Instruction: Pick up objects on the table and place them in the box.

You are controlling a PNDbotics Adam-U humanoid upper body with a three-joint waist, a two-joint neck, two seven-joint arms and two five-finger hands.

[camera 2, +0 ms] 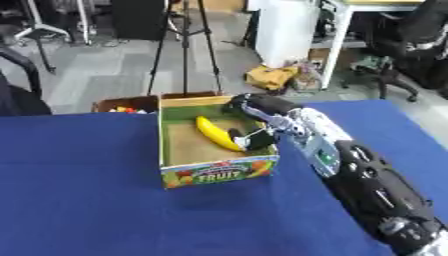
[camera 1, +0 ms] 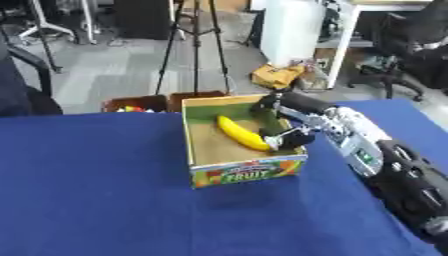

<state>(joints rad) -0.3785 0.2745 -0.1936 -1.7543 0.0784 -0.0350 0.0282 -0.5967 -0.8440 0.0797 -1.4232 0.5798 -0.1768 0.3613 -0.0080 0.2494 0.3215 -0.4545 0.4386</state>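
A cardboard box (camera 1: 249,172) with "FRUIT" printed on its front stands on the blue table (camera 1: 96,190), right of the middle. A yellow banana (camera 1: 241,132) lies slantwise on the box floor. My right hand (camera 2: 262,125) reaches in over the box's right wall from the right side. Its fingers are spread apart: the upper ones sit by the far right corner, clear of the banana, and a lower finger (camera 1: 287,139) sits at the banana's near end. I cannot tell whether it touches the fruit. My left hand shows in neither view.
My right arm (camera 1: 394,170) lies along the table's right part. Beyond the far edge, low brown bins (camera 1: 140,104) hold red and yellow things. A tripod (camera 1: 194,45), a white cabinet and office chairs stand on the floor behind.
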